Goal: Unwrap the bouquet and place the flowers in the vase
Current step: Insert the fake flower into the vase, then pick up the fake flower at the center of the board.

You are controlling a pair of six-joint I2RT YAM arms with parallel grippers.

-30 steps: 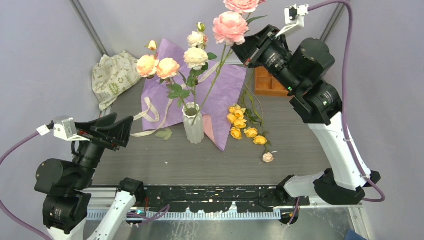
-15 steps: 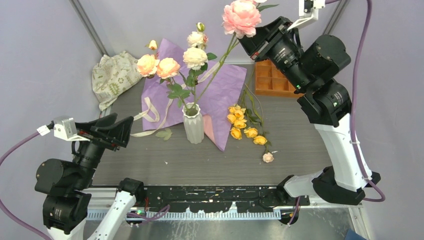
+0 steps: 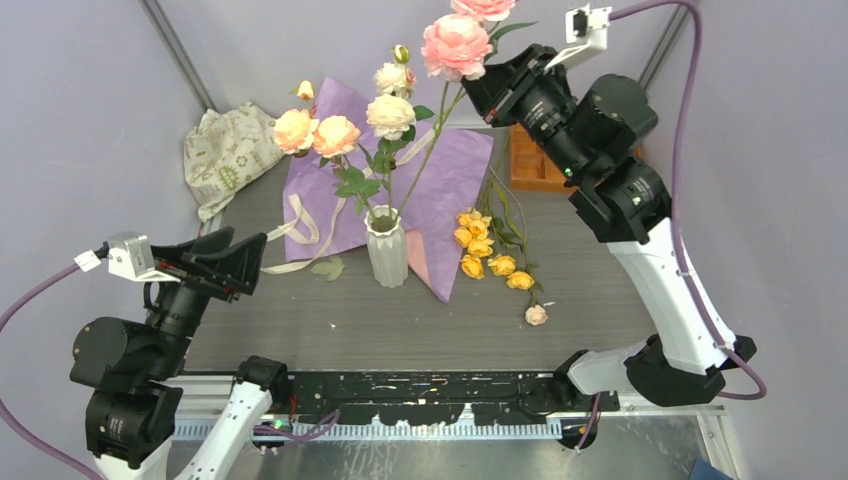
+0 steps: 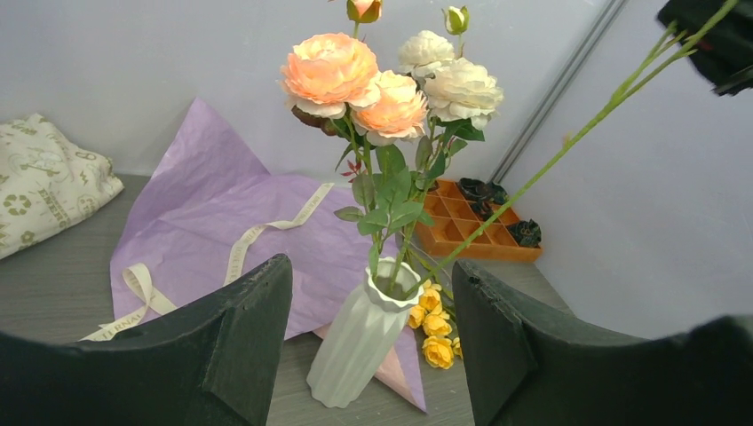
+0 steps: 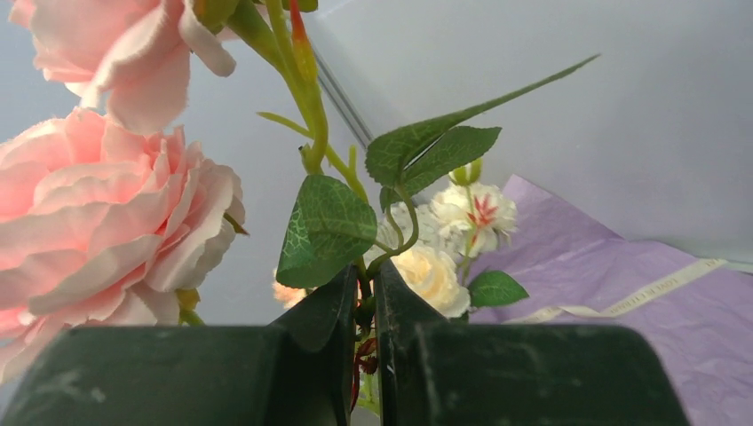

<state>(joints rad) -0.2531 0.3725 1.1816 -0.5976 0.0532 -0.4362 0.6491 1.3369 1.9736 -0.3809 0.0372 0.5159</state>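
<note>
1. My right gripper [image 3: 470,86] is raised over the back of the worktop [image 3: 420,320], nipped down narrow on a pink rose [image 3: 455,45]. The wrist view shows its green stem [image 4: 568,142] pinched between the fingers just under the leaves.
2. That stem slants down and to the left, and its lower end reaches the mouth of the white ribbed vase [image 3: 388,255].
3. The vase stands upright near the middle of the worktop. It holds peach roses [image 3: 315,133] and cream roses [image 3: 390,115].
4. My left gripper [image 3: 245,262] hangs above the near left of the worktop, jaws spread wide with nothing in them, facing the vase.
5. The purple wrapping paper [image 3: 450,180] lies opened flat behind the vase, with the cream ribbon [image 3: 300,225] trailing off its left side.
6. The yellow roses [image 3: 485,250] lie on the worktop just right of the vase. A small pink bloom [image 3: 537,315] lies nearer to me.
7. A loose leaf [image 3: 328,268] lies just left of the vase.
8. An orange compartment tray [image 3: 535,165] sits at the back right, and a patterned cloth bag [image 3: 225,150] at the back left.
</note>
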